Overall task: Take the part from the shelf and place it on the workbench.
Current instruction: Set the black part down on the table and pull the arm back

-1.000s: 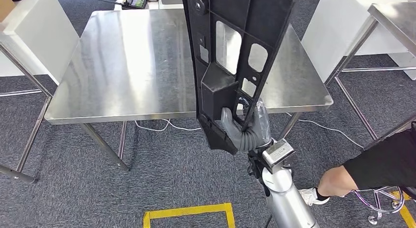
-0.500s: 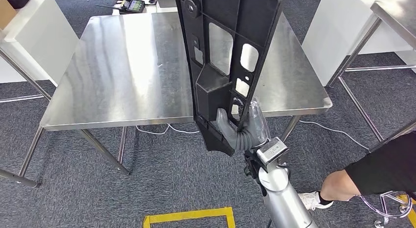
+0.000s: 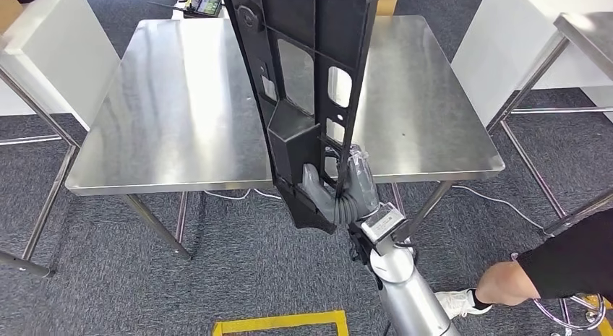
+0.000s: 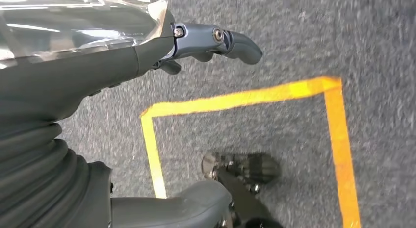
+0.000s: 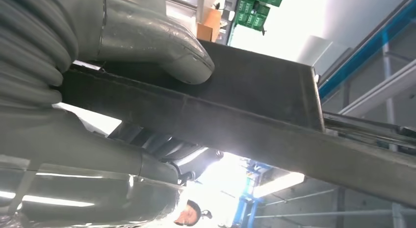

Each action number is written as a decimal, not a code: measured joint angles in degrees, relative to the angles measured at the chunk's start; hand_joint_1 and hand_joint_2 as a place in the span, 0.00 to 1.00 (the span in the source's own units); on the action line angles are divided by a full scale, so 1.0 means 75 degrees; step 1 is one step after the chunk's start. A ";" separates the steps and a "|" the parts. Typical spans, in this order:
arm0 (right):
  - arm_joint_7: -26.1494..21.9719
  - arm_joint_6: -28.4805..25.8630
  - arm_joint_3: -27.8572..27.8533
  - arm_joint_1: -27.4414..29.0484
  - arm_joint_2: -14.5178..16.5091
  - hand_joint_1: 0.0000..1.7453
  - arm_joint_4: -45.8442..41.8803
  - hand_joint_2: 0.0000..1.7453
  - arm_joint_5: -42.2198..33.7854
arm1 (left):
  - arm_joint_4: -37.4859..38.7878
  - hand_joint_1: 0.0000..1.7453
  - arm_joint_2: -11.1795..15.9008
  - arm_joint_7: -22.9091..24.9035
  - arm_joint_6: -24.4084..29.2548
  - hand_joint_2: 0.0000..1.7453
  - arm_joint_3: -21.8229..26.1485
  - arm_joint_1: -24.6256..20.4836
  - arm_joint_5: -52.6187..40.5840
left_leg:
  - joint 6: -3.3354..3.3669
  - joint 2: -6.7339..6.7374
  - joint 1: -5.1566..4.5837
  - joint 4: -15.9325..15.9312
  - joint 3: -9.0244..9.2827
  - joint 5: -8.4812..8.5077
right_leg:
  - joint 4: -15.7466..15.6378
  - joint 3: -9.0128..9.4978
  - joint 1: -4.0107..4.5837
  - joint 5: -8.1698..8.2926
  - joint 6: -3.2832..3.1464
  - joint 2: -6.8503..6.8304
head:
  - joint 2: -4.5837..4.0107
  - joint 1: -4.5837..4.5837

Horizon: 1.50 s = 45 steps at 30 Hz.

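The right hand [image 3: 340,195] grips the black plastic part [image 3: 303,97] by its lower end, upright above the steel workbench [image 3: 181,112] (near edge). Carry step; next, lowering it flat. The left hand [image 4: 162,46] hangs slack, holding nothing.

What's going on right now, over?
Right hand grips the black part near its lower end, upright over the workbench. Left hand holds nothing, over floor. Bench bare ahead; nothing blocking.
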 joint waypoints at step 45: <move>0.0016 -0.0071 0.0001 0.0147 -0.0074 1.00 0.0064 1.00 0.0077 | -0.0003 0.00 0.0033 0.0015 -0.0073 1.00 -0.0034 -0.0023 -0.0210 | -0.0336 -0.0047 0.0014 0.0712 0.0186 -0.0898 | -0.1401 0.0370 -0.0031 0.0945 -0.0250 0.0045 | -0.0001 -0.0041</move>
